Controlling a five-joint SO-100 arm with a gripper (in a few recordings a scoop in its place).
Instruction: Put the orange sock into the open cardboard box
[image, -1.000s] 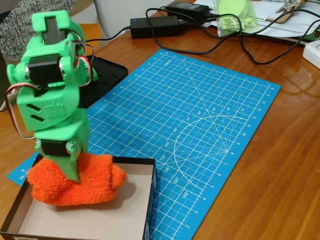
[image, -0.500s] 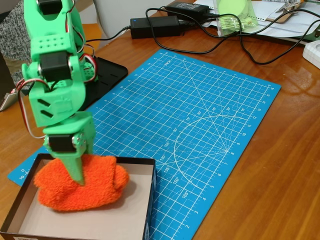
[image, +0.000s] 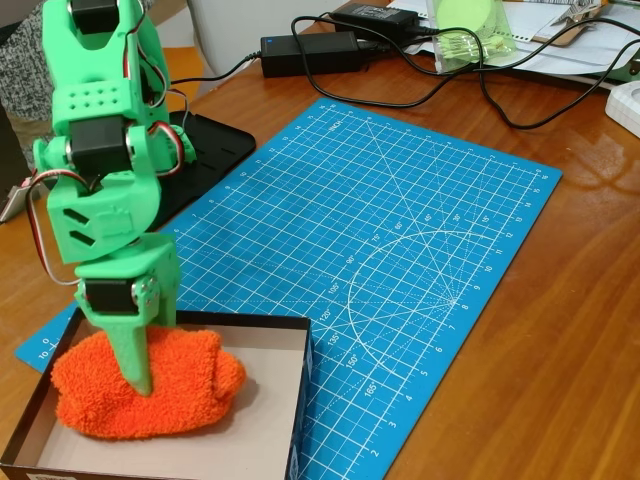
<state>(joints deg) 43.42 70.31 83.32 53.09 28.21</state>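
Observation:
The orange sock (image: 190, 388) lies as a fuzzy bundle in the left half of the open cardboard box (image: 262, 322), resting on its grey-white floor. My green gripper (image: 140, 382) points down at a slant into the sock from above. One green finger presses the sock's front and the other is hidden behind the cloth; the jaws are partly open and opening.
A blue cutting mat (image: 400, 240) covers the wooden table right of the box. The arm's black base plate (image: 210, 150) sits behind the box. A black power adapter (image: 310, 52), cables (image: 500, 105), papers and a green plastic item (image: 468, 35) line the far edge.
The gripper has gone down and slightly left with the sock. The sock hung above the box a second ago and now rests flatter on the box floor.

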